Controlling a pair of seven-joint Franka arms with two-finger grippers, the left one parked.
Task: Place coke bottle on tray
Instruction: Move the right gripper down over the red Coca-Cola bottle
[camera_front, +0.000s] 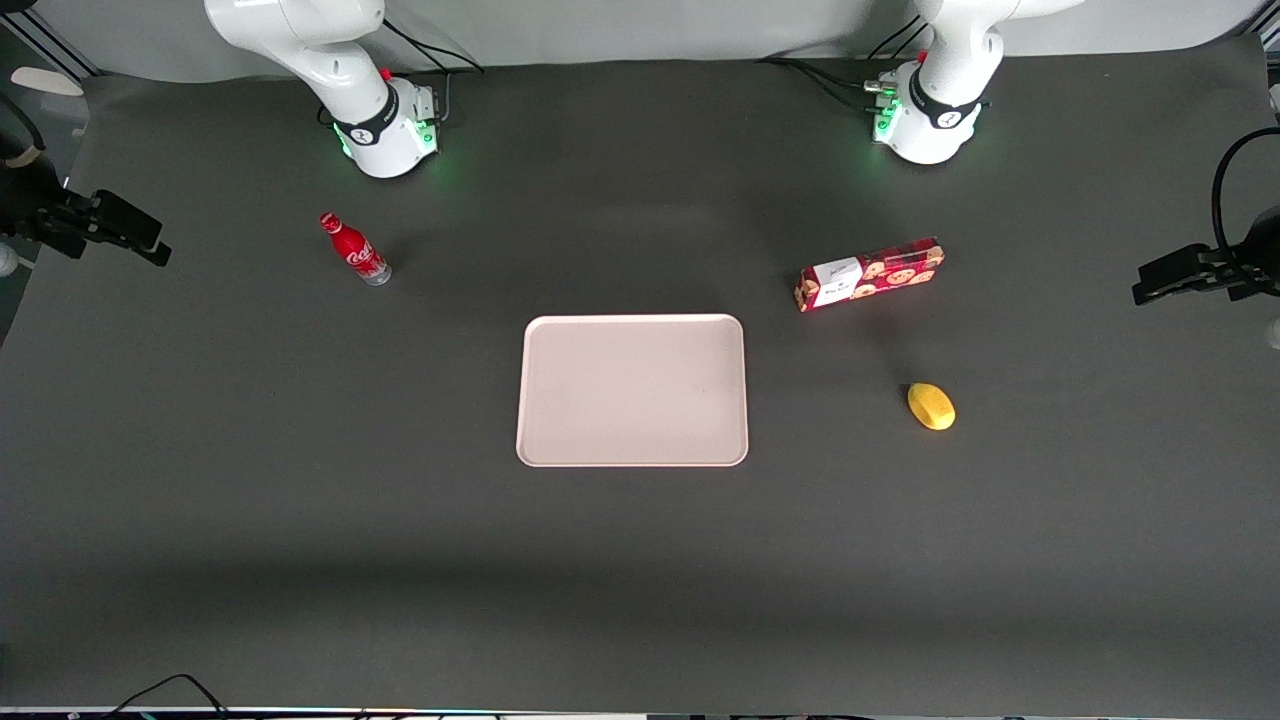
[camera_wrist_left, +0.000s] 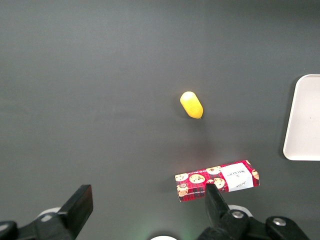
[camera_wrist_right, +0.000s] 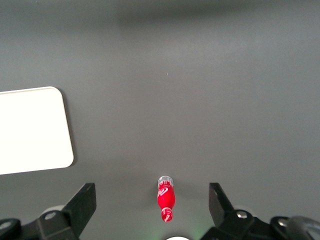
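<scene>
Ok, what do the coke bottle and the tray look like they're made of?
The coke bottle looks like plastic: glossy red body, clear base. The tray looks like matte moulded plastic, though the look leaves it open: plain pinkish-beige, rounded corners, low rim. The gripper hangs high above the bottle, fingers open.

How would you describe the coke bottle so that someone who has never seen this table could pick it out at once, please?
Start at the pale tray in the middle of the dark table, then look toward the working arm's end and farther from the front camera. The coke bottle stands there alone, below the open hand high above it. Unlike the red cookie box and yellow lemon, it is slim, red-capped and clear-based.
</scene>
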